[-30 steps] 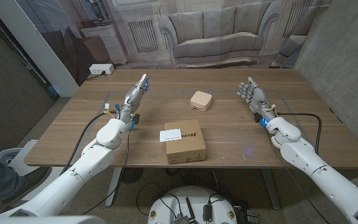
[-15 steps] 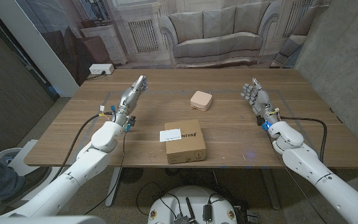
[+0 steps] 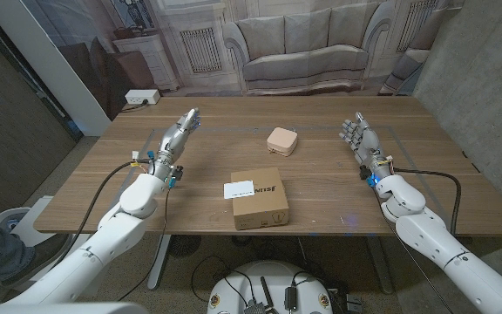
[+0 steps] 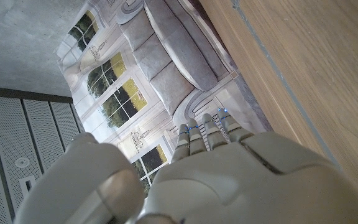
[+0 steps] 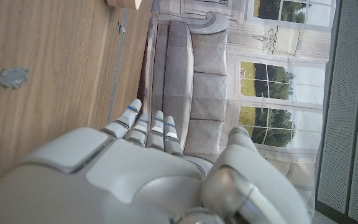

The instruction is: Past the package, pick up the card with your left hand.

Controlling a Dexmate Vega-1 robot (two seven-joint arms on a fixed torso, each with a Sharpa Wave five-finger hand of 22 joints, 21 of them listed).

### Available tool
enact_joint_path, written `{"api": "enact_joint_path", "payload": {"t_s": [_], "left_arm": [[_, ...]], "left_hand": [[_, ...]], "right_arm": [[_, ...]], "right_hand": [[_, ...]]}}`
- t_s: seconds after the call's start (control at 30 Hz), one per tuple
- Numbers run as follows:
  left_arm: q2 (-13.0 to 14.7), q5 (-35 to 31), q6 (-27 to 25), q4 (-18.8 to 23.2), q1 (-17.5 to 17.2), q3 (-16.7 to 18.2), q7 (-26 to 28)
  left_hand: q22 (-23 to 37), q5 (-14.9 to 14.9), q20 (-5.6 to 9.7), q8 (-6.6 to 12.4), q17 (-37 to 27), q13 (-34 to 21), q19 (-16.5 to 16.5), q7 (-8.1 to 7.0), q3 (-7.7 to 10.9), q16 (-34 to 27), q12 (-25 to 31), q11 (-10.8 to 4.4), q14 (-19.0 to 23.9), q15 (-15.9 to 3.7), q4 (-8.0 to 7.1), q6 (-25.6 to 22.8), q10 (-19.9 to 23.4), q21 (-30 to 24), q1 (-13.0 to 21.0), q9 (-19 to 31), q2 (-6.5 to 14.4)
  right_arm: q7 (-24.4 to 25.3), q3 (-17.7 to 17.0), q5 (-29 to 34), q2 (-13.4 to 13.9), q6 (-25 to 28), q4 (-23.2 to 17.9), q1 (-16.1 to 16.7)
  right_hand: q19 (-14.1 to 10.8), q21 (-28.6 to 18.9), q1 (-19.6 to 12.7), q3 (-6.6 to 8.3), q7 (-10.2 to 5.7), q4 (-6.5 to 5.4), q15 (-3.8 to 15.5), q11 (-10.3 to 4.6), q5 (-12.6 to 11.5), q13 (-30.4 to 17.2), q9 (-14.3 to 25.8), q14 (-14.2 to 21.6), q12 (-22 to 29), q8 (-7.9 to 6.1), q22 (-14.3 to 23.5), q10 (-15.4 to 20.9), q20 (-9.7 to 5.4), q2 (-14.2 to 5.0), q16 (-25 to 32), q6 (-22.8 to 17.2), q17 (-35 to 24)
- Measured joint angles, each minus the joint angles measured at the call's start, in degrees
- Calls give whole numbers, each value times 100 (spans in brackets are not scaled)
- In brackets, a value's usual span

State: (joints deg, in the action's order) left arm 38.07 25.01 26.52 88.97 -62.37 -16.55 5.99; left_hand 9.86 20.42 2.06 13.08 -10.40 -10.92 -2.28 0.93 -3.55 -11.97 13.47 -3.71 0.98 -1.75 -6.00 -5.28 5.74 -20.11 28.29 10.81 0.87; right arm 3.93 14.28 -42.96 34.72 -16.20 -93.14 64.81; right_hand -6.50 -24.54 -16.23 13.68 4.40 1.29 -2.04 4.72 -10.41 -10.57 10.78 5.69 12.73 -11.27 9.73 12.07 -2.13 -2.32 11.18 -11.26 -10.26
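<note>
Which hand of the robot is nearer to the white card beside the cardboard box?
The left. The left hand is up and to the left of the white card, fingers apart. The right hand is far across the table, beyond the cardboard box.

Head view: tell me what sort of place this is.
Probably an indoor robot test room: a wooden table against a printed backdrop of a sofa and windows, bare concrete wall, cables under the table.

The brown cardboard package [image 3: 259, 199] near the front edge of the wooden table carries dark printed lettering on its top, seen upside down and too small to read with certainty. The white card [image 3: 239, 188] shows no legible print.
</note>
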Motion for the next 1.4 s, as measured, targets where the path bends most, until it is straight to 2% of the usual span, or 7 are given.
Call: {"api": "enact_joint_path", "payload": {"t_s": [0.4, 0.47, 0.73, 1.1, 1.17, 1.4], "left_arm": [[51, -192, 125, -268, 20, 23, -41], [73, -236, 125, -308, 35, 19, -25], [120, -398, 130, -374, 13, 11, 86], [184, -635, 235, -340, -130, 60, 317], [235, -733, 250, -205, -289, 128, 414], [245, -940, 351, -121, -409, 183, 614]], "left_hand": [[0, 44, -31, 44, 0, -1, 92, -31, -9, 0, 34, -49, 171, -33, 87, -153, 171, 22, 162, -16, 18], [0, 44, -31, 44, 0, -1, 92, 0, -9, 0, 34, -58, 171, -34, 86, -184, 180, 22, 162, -16, 18], [1, 44, -31, 44, 0, -1, 92, -32, -9, 0, 33, -89, 171, -33, 86, -215, 211, 64, 215, -16, 26], [1, 44, 0, 43, -1, -1, 123, -41, 16, 0, 33, -90, 234, -32, 110, -266, 211, 105, 260, -15, 71], [1, 44, 0, 43, -1, -1, 123, -41, 14, 0, 33, -81, 234, -32, 112, -266, 265, 105, 274, -15, 85], [1, 87, -24, 43, -1, -2, 146, -72, -1, 0, 33, -109, 295, -33, 127, -297, 293, 129, 320, -6, 70]], "right_arm": [[301, -71, 89, -11, -20, -348, 278], [356, -80, 113, -16, -41, -379, 319], [511, -121, 142, -46, -71, -509, 517], [605, -176, 167, -48, -114, -648, 688], [640, -192, 197, -26, -115, -684, 718], [629, -216, 203, 27, -108, -731, 752]], "right_hand": [[-20, 5, -43, 43, -22, 42, 0, 30, 0, 0, 0, 0, 0, 0, 29, 30, 21, -43, 0, -22, 0], [-20, 5, -43, 43, -22, 43, 0, 30, 0, 0, 0, 0, 0, 0, 29, 30, 20, -43, 0, -22, 0], [-43, 40, -65, 20, -22, 67, -23, 30, 0, 0, 0, 23, 0, 0, 29, 30, -2, -63, 0, -22, 13], [-42, 61, -94, 20, -22, 66, -22, 29, 0, 0, 0, 22, 0, 0, 28, 29, -1, -33, 0, -21, -3], [-42, 65, -94, 20, -22, 66, -22, 29, 0, 0, 0, 22, 0, 0, 28, 29, -1, -33, 0, -21, -3], [-62, 83, -94, 19, -22, 65, -22, 29, 0, 1, 0, 22, 0, 0, 27, 29, -21, -34, 0, -21, -2]]}}
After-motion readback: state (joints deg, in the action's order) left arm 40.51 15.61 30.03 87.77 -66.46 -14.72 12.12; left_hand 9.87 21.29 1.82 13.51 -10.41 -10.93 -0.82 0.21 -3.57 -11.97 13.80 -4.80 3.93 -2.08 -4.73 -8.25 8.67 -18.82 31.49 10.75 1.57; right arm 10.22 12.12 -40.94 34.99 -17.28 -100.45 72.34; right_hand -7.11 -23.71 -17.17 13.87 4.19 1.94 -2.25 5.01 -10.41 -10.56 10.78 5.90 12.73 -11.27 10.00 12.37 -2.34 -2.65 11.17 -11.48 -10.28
